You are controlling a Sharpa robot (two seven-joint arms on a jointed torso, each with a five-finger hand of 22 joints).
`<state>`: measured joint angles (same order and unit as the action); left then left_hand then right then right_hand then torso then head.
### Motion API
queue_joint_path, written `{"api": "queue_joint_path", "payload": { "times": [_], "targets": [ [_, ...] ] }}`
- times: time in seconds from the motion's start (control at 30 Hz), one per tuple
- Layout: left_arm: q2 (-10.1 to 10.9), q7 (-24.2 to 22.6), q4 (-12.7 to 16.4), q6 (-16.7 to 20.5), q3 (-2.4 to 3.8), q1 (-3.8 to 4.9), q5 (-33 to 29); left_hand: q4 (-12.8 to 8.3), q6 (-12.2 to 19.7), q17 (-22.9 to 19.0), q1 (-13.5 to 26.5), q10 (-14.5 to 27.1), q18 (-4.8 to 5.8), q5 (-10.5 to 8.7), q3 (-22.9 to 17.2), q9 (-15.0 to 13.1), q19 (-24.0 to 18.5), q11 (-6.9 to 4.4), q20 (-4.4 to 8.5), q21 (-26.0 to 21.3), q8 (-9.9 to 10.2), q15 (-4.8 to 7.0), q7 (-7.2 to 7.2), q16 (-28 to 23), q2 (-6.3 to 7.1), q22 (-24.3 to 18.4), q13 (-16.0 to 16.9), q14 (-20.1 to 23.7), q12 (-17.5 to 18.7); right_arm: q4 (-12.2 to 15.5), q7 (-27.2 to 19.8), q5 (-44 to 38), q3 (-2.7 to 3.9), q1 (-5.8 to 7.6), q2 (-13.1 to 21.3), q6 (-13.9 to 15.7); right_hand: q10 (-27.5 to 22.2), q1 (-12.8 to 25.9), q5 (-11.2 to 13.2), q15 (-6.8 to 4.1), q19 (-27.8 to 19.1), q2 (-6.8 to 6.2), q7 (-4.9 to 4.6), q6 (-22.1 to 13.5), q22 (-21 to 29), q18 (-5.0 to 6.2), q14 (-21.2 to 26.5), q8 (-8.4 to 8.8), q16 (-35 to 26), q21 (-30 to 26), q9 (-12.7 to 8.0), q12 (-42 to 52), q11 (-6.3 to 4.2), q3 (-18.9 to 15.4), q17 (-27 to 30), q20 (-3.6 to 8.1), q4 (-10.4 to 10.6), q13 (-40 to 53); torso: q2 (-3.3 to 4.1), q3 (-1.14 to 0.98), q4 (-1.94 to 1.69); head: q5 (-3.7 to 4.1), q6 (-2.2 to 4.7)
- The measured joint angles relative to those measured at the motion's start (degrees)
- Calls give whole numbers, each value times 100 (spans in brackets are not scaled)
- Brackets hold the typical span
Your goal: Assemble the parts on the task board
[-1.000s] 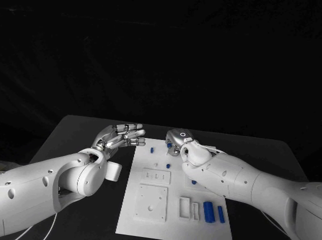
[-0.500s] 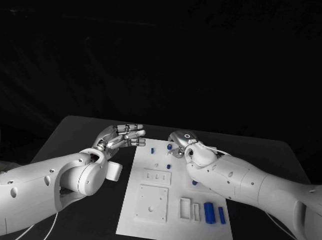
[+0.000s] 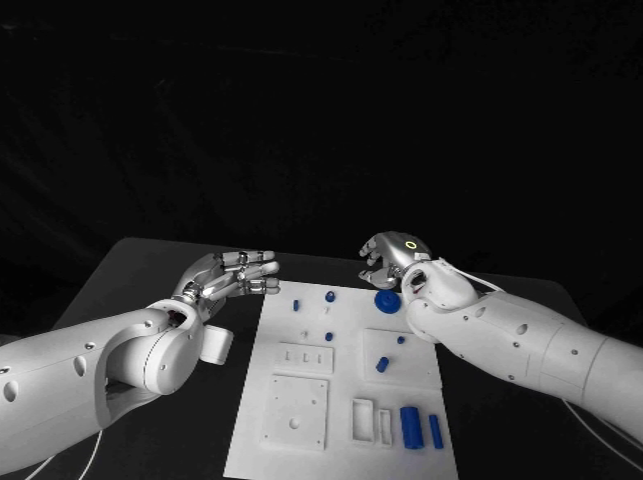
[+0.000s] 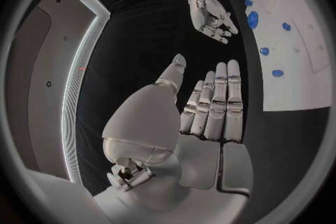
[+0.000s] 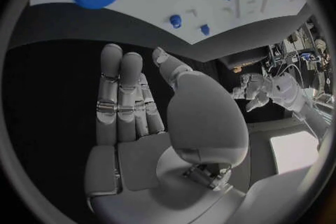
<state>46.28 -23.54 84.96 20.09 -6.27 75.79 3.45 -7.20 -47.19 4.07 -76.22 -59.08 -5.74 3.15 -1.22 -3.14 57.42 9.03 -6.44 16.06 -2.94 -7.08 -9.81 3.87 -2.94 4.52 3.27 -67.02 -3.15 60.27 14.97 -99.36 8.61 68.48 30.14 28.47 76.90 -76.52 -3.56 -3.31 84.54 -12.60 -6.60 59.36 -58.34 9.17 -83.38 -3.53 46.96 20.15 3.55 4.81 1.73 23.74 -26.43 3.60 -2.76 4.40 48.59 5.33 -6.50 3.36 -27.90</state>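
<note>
Head view showed us the black tabletop (image 3: 148, 270) carrying the white task board (image 3: 343, 400) in the lower centre of the frame. Our left robot hand (image 3: 235, 275) hovered at the board's upper left, released, holding nothing; our right robot hand (image 3: 396, 258), equally released, hung above the blue gear (image 3: 388, 300). We judged that gear light, rigid and slippery, best pinched across its toothed rim.

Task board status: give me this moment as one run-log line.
left hand: open, off the task board's left edge | right hand: open, over far right corner | blue gear: lying on board, not held
</note>
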Motion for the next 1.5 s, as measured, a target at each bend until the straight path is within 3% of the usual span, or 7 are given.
{"api": "queue_joint_path", "payload": {
  "times": [0.07, 0.13, 0.17, 0.3, 0.5, 0.9, 1.5],
  "targets": [
    [13, -2, 12, 0, 0, 1, 0, 0, 0, 0, 0, 0, 0, 0, 0, 0, 0, 0, 0, 0, 0, 0, 0, 0, 0, 0, 0, 0, 0, 95, -6, 47, 54, 10, 153, -18, 620, 29, -76, -90, -60, -29, 46, 47, -8, -101, 7, 0, 7, 1, 5, 62, -167, -103, -35, 143, -3, 170, 3, -12, 29, 9, 5],
    [21, -4, 19, -1, 0, 1, -1, 0, 0, 0, 0, 0, 0, 0, 0, 0, 0, 0, 0, 0, 0, 0, 0, 0, 0, 0, 0, 0, 0, 147, -21, 117, 90, 16, 288, -60, 689, 81, -221, -152, -54, 25, 87, 89, -35, -224, -14, 0, 7, 24, 5, 471, -237, -451, -77, 240, -36, 707, 8, -23, 53, 12, 11],
    [23, -5, 22, -1, 0, 2, -1, 0, 0, 0, 0, 0, 0, 0, 0, 0, 0, 0, 0, 0, 0, 0, 0, 0, 0, 0, 0, 0, 0, 161, -30, 153, 102, 16, 336, -88, 424, 75, -348, -190, -60, 162, 99, 147, -232, -304, -27, 0, 93, 352, 10, 1350, -284, -825, -241, 289, -73, 1898, 10, -27, 63, 12, 12],
    [41, -9, 27, -3, 0, 2, -1, 0, 0, 0, 0, 0, 0, 0, 0, 1, 0, 0, 0, 0, 0, 0, 0, 0, 0, 0, 0, 0, 0, 173, -72, 309, 127, -4, 465, -247, -277, 87, -665, -171, -75, 198, 109, 106, -810, -341, 71, 0, 431, 1232, 12, 3102, -253, -1153, -856, 301, -69, 4145, 23, -55, 99, 18, 13],
    [59, -12, 25, -3, 0, 3, -1, 0, 0, 0, 0, 0, 0, 0, 0, 1, 0, 0, 0, 0, 0, 0, 0, 0, 0, 1, -1, 0, 0, 139, -123, 471, 133, -113, 527, -525, -307, 111, -909, -136, -72, 221, 85, 42, -1642, -346, 164, 0, 1133, 2631, 17, 4947, -226, -1274, -2363, 231, -23, 6011, 33, -74, 115, 60, 1],
    [63, -12, 16, -6, 0, 3, -3, 0, 0, 0, 0, 0, 0, 0, 0, 2, 0, 0, 0, 0, 0, 0, 0, 0, 0, 1, -1, 0, 0, -82, -172, 601, 139, -310, 443, -978, -219, 110, -931, -95, -51, 220, 49, 6, -1661, -353, 82, 0, 1207, 2903, 16, 5355, -182, -1298, -3071, 211, 1, 6409, 43, -75, 108, 137, -12],
    [55, -11, -9, -7, 0, 2, -6, 0, 22, 0, 0, 0, 0, 0, 0, 2, 1, 0, 0, 0, 0, 0, -21, 0, 0, 2, -2, 0, 0, -384, -209, 591, 141, -377, 234, -1065, -194, 198, -931, -95, -51, 268, 49, 6, -1659, -376, 82, 0, 1279, 3079, 15, 5481, -194, -1130, -3239, 211, 8, 6521, 44, -63, 106, 148, -57]
  ]
}}
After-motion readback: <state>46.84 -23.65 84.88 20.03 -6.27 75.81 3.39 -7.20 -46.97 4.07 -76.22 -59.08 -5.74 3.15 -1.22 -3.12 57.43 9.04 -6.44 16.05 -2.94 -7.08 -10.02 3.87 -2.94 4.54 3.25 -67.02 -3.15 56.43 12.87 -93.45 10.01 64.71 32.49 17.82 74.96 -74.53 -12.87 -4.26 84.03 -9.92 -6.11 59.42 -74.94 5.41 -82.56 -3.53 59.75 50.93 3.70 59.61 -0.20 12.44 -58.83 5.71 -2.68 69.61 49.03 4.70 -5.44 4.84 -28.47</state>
